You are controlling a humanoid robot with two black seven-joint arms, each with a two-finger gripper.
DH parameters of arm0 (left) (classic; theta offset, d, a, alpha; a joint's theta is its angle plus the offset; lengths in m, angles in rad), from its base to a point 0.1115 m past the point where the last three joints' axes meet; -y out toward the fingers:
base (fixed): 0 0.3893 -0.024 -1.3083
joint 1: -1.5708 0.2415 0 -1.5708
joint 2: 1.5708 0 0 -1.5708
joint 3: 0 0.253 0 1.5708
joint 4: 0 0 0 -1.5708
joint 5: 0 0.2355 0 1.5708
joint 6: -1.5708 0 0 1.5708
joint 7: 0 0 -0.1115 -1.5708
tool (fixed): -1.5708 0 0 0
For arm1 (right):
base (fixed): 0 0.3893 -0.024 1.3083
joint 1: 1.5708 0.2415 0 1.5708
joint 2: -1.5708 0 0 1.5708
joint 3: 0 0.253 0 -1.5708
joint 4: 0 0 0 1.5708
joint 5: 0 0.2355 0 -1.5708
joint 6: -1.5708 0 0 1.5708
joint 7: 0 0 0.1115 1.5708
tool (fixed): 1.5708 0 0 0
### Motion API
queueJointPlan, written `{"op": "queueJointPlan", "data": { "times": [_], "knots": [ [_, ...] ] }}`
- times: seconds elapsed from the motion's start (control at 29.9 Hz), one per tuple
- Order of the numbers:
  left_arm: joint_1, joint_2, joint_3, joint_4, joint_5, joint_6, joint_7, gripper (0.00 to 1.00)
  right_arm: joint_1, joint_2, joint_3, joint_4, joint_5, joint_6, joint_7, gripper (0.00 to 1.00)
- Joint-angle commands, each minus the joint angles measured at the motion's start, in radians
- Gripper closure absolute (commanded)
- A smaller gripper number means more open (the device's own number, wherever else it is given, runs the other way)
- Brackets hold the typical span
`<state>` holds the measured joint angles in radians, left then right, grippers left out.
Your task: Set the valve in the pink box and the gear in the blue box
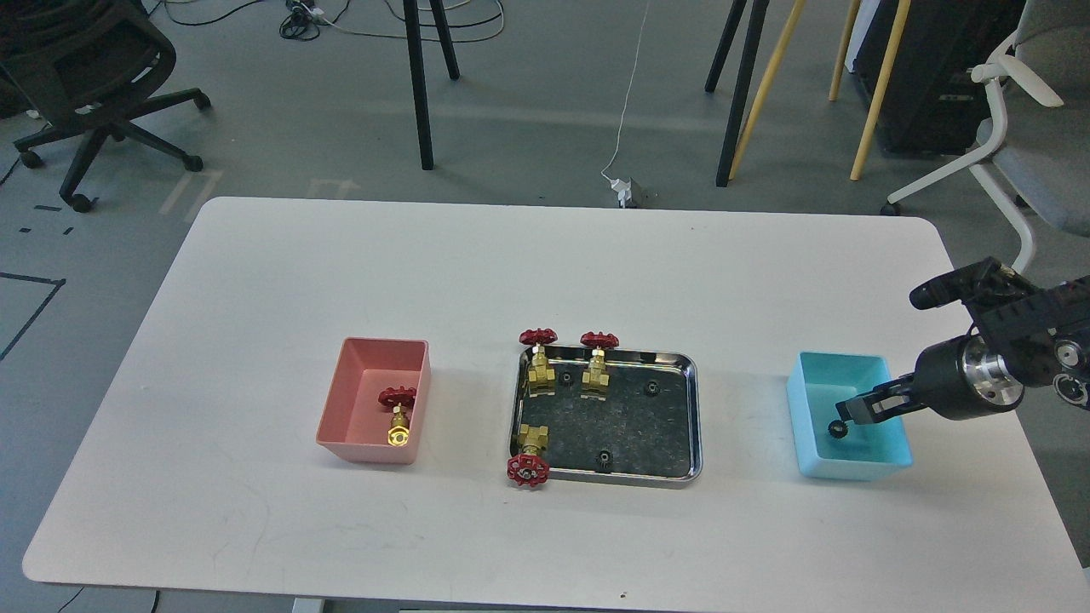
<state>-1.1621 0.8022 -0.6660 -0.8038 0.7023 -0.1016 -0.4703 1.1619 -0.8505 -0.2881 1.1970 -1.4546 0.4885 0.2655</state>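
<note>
A valve (397, 417) lies in the pink box (353, 400) at the left. Three more valves (538, 358) stand or lie at the steel tray's left side. Three black gears (603, 460) lie in the tray. My right gripper (851, 411) reaches in from the right over the blue box (886, 460), its fingers slightly parted. A gear (838, 429) sits just below the fingertips inside the blue box, apart from them. My left gripper is out of view.
The shiny steel tray (695, 409) stands mid-table between the two boxes. One valve's red wheel (527, 470) hangs over the tray's front-left rim. Chairs and stand legs are on the floor beyond the table's far edge.
</note>
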Motion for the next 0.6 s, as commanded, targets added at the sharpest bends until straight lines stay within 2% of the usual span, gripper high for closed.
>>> {"op": "queueJointPlan", "data": {
  "times": [0.0,0.13,0.33,0.47,0.57],
  "knots": [
    [0.005,0.000,0.002,0.000,0.000,0.000,0.002,0.03,-0.002,-0.002,0.032,0.003,0.011,0.000,0.000,0.22],
    [0.005,0.000,0.005,0.000,0.000,-0.001,0.004,0.03,0.012,-0.009,0.136,0.010,0.071,0.000,0.000,0.14],
    [0.007,-0.014,0.014,0.000,0.002,0.013,0.015,0.04,0.042,-0.009,0.372,-0.040,0.316,0.000,-0.014,0.13],
    [0.002,-0.018,0.016,0.000,0.006,0.011,0.062,0.04,0.035,0.053,0.544,-0.187,0.472,0.000,-0.022,0.13],
    [0.001,-0.040,0.017,-0.002,0.011,-0.007,0.104,0.04,0.036,0.129,0.618,-0.298,0.607,0.000,-0.057,0.13]
  ]
}}
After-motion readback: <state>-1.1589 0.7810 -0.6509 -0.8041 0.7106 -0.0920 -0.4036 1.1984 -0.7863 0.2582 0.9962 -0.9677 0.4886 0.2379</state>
